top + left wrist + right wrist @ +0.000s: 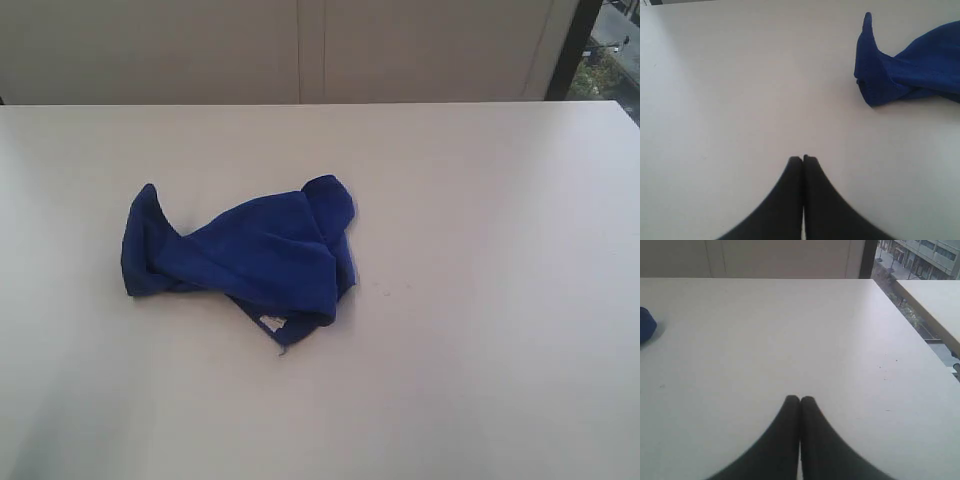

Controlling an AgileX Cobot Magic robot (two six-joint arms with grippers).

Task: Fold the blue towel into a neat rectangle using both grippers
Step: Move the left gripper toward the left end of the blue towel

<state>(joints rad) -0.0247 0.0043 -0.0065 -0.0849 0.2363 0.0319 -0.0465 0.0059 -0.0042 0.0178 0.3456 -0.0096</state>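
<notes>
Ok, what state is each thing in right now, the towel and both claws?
towel: crumpled in a heap on the table, unfolded, not held.
left claw: shut, empty, clear of the towel.
right claw: shut, empty, clear of the towel.

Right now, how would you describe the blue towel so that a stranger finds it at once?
In the exterior view, look at the white table. Left of its middle lies the blue towel, crumpled in a heap. Its deep blue cloth stands alone against the pale surface.
</notes>
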